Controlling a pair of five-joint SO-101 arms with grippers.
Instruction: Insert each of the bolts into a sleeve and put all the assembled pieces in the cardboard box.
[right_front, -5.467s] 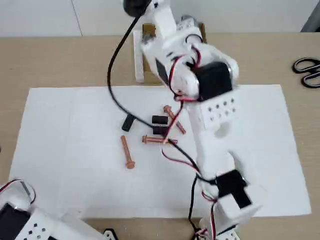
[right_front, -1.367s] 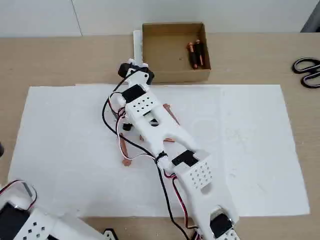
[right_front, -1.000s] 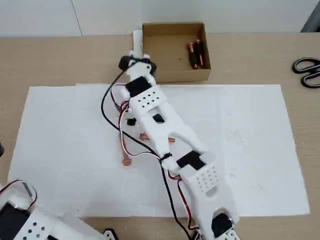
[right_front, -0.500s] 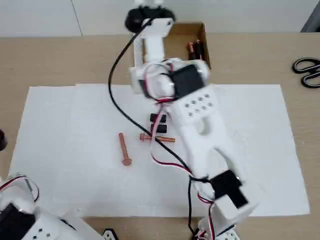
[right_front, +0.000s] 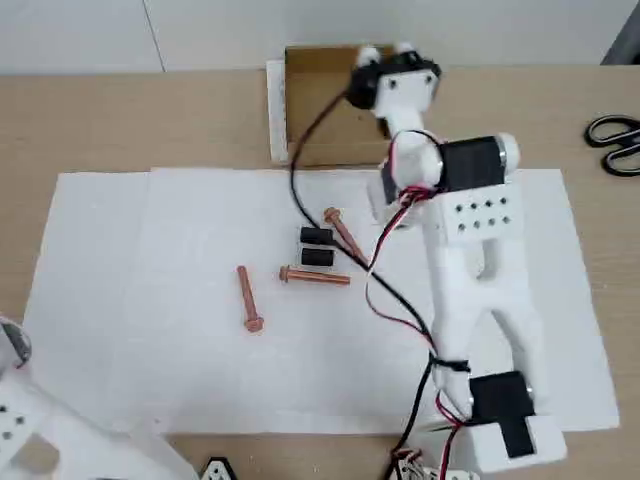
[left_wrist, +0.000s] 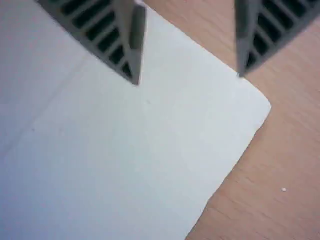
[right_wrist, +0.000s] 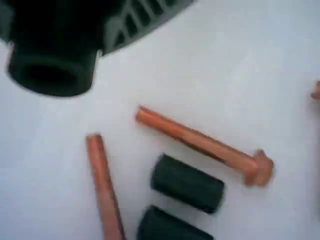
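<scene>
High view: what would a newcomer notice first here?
A white arm stretches over the paper toward the cardboard box. Three copper bolts and two black sleeves lie loose mid-sheet beside it. In the right wrist view, the right tool grips a third sleeve above them.

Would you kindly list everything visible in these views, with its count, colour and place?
bolts: 3, copper, lying loose on the paper
sleeves: 2, black, side by side on the paper among the bolts
held sleeve: 1, black, in the right pincer
cardboard box: 1, brown, beyond the paper, partly behind the right arm
paper: 1 sheet, white, over the middle of the table
scissors: 1 pair, black handles, at the table's right side in the high view
table: 1, light wood, under everything
left pincer: 1, grey fingers, open above a corner of the paper
right pincer: 1, shut on the held sleeve, above the paper
</scene>
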